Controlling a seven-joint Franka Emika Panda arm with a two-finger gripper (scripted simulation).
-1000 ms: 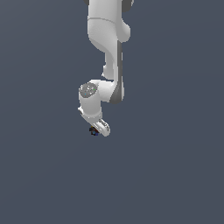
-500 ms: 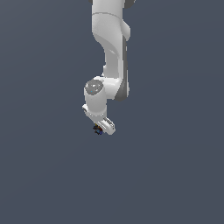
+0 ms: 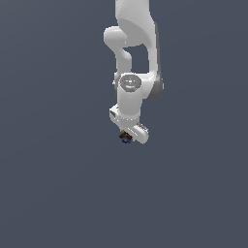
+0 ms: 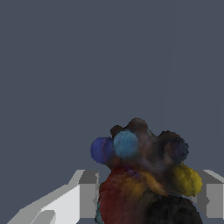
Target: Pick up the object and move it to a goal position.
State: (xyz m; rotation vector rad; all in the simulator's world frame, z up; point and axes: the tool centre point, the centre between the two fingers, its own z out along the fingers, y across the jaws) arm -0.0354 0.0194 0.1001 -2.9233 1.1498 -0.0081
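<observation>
Between the fingers (image 4: pixel 144 199) | object (image 4: pixel 144 175) gripped | lumpy, long axis unclear

One arm (image 3: pixel 130 72), one gripper (image 3: pixel 130 137), one lumpy object (image 4: pixel 142 175).

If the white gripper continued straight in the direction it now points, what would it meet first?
Nothing visible: beyond the white gripper, shut on the dark lumpy object with coloured flecks, both views show only plain grey background. Depth there is unclear, so a surface may lie farther on.

Bare simulated scene: flat grey backdrop (image 3: pixel 48 193), untextured white arm (image 3: pixel 130 97).
</observation>
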